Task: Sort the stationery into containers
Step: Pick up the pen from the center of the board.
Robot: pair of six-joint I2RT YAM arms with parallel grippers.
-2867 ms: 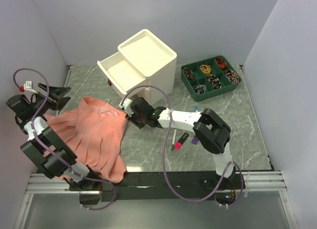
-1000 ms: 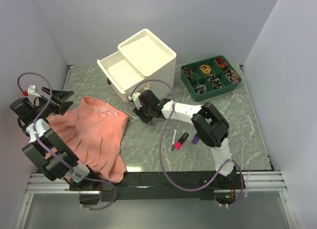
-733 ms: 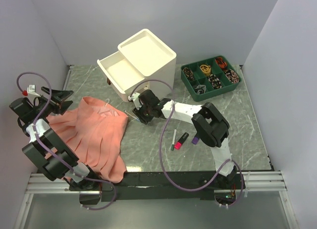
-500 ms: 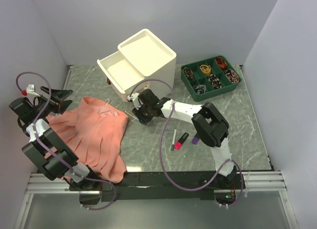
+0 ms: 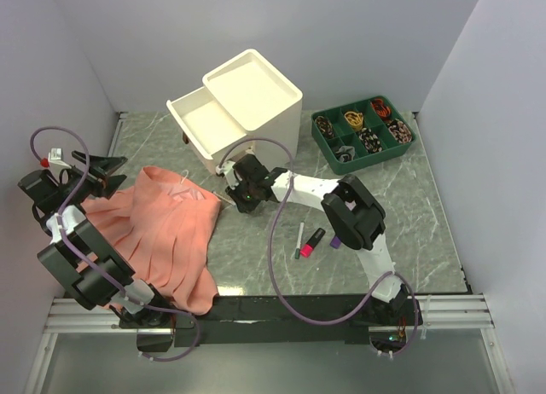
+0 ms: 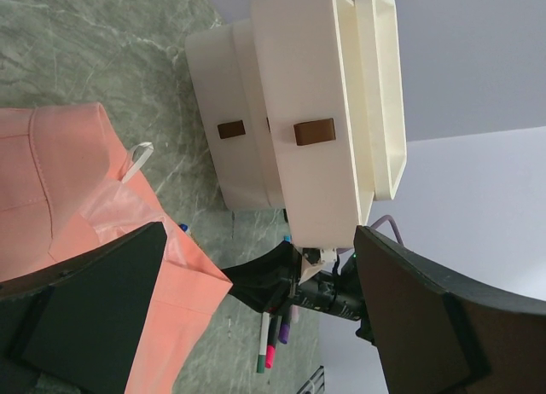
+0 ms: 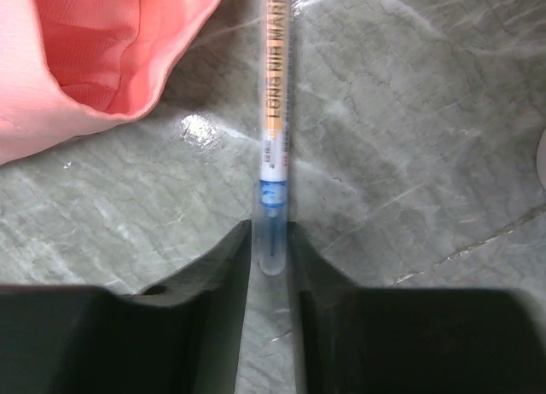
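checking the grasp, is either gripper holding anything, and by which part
The right gripper pinches the pen by its clear blue-tipped end; the left gripper is open, holding nothing.

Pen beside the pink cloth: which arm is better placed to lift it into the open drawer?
Right. The right pincer is closed on the blue-tipped end of the pen, just in front of the drawer. The left pincer hangs open at the left side of the cloth, away from the pen.

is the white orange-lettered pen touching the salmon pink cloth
Apart. The right wrist view shows bare tabletop between the thin white pen and the salmon-pink cloth.
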